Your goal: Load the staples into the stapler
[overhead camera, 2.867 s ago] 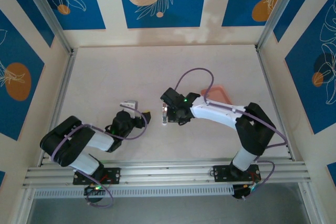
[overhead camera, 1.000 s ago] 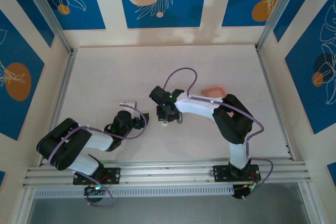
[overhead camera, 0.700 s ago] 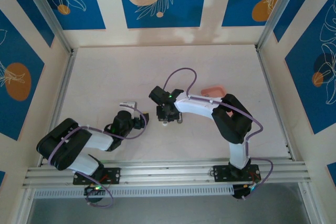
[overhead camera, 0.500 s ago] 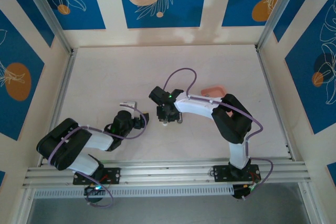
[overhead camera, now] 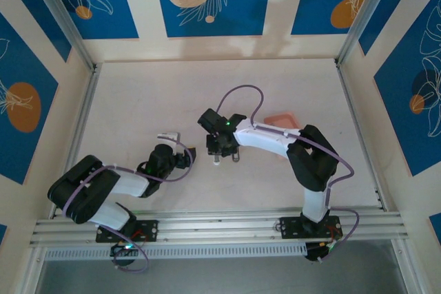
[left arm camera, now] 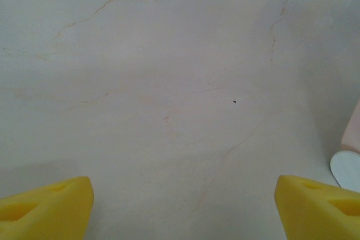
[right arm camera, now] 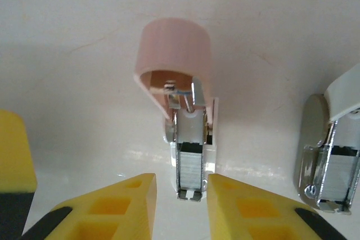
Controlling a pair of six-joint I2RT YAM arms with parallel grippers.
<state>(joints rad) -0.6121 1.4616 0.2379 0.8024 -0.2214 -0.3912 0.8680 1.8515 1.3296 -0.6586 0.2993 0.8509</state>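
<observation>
Staples in the open pink stapler, right pincer astride it

Right wrist view: pink stapler (right arm camera: 174, 49) lies on the table (right arm camera: 67, 54), lid swung back to the far side, magazine channel pointing near. Staples (right arm camera: 190, 167), a grey strip, sit inside that channel at its near end. Right gripper (right arm camera: 181, 181) straddles the same end, jaws slightly parted. There is a sliver of gap on the left side and the right finger is just beside the rail, so nothing is clamped. Second stapler (right arm camera: 332, 139), pale-lidded with a grey strip in its own channel, lies just right.

Top view: right gripper (overhead camera: 218, 151) is mid-table, with the salmon-pink tray (overhead camera: 284, 119) behind its arm. Left gripper (overhead camera: 185, 159) is just left of it.

Left wrist view: left gripper (left arm camera: 183, 195) has its jaws spread wide over bare table, holding nothing.
</observation>
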